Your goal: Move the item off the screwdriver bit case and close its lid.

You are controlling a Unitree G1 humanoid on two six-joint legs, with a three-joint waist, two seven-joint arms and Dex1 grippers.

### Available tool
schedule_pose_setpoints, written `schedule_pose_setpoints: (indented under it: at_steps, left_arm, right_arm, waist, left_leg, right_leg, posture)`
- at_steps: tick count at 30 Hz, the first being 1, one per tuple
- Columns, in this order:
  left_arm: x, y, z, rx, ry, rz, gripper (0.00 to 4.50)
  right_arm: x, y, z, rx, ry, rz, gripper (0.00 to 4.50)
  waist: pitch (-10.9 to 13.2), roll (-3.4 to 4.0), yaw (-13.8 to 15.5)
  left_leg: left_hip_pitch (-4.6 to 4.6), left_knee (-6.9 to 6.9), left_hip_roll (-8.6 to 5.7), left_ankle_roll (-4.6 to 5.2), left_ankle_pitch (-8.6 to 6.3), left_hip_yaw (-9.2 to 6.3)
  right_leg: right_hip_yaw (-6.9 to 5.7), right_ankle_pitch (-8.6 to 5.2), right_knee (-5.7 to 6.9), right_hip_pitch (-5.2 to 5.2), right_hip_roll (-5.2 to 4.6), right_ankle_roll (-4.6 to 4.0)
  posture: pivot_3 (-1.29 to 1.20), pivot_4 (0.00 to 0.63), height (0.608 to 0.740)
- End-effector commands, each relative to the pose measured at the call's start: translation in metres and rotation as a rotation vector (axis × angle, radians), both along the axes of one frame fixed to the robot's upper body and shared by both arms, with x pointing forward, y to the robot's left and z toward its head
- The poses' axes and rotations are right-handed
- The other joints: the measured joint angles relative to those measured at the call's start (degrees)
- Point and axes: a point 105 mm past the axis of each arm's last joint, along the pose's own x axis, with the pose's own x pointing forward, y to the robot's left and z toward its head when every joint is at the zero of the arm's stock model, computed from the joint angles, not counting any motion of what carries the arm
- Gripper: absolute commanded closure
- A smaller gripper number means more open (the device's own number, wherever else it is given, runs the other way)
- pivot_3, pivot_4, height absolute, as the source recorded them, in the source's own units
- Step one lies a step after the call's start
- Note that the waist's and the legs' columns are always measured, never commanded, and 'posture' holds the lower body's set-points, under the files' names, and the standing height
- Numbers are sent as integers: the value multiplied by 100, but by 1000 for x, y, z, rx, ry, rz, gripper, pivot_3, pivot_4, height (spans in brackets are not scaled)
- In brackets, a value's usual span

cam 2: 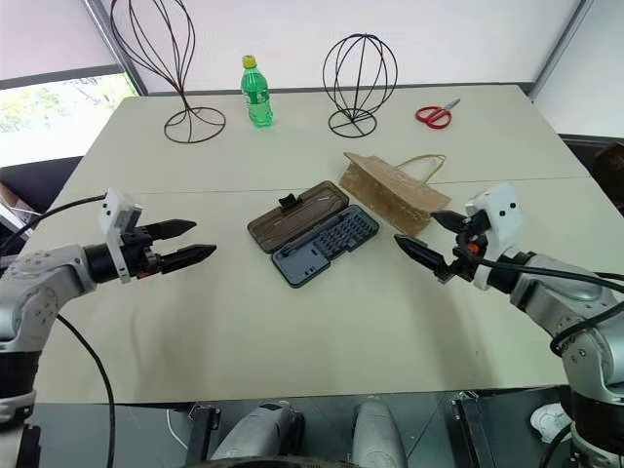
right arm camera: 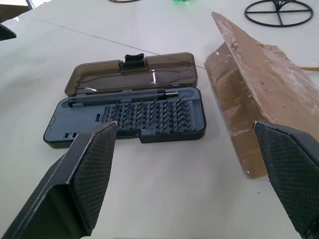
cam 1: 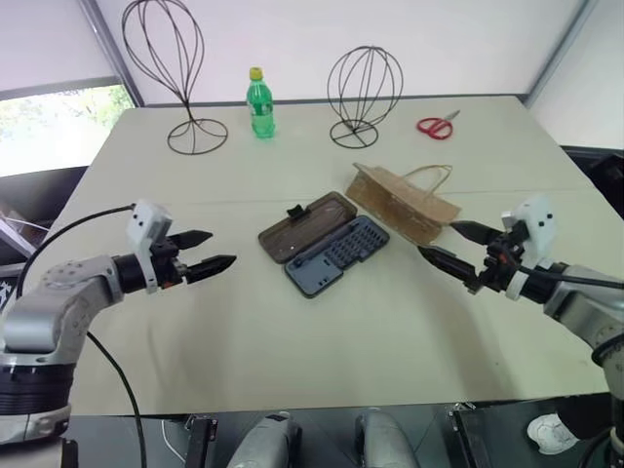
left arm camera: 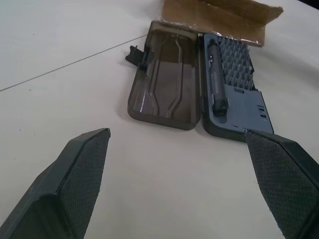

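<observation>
Our left gripper (cam 1: 207,251) and right gripper (cam 2: 423,240) both hover released and empty, flanking the screwdriver bit case (cam 1: 324,244) at mid-desk. The paper bag (cam 1: 402,202) lies just beside the case's end nearer the far right corner; whether its edge touches the case we cannot tell. We judge lid closure as the step in hand. The lid (cam 1: 304,225) lies flat on the far side of the tray. We should slip one finger under the latch tab (cam 1: 292,211) edge, swing the lid over the hinge, then press down evenly.
</observation>
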Motion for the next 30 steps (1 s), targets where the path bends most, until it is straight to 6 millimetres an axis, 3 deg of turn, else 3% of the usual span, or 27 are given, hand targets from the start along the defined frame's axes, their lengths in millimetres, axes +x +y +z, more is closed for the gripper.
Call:
schedule_pose_setpoints:
  at_steps: [1, 9, 30]
  left_arm:
    - [-3, 2, 11, -9, -44, 8, 26]
    - [0, 17, 11, -32, -65, 101, 26]
    - [8, 18, 10, -35, -82, 104, 26]
  right_arm:
    - [-2, 5, 12, -16, -67, 16, 25]
    - [2, -2, 7, -37, -67, -13, 25]
    - [5, -2, 8, -99, -108, -41, 25]
  waist:
    - [0, 0, -1]
    - [1, 0, 1]
    - [1, 1, -2]
  left_leg:
    - [0, 0, 0, 0, 0, 0]
    - [0, 0, 0, 0, 0, 0]
    - [0, 0, 0, 0, 0, 1]
  right_leg:
    - [0, 0, 0, 0, 0, 0]
    - [0, 0, 0, 0, 1, 0]
    - [0, 0, 0, -1, 0, 0]
  posture:
    - [0, 150, 740]
    - [0, 150, 740]
    - [0, 150, 740]
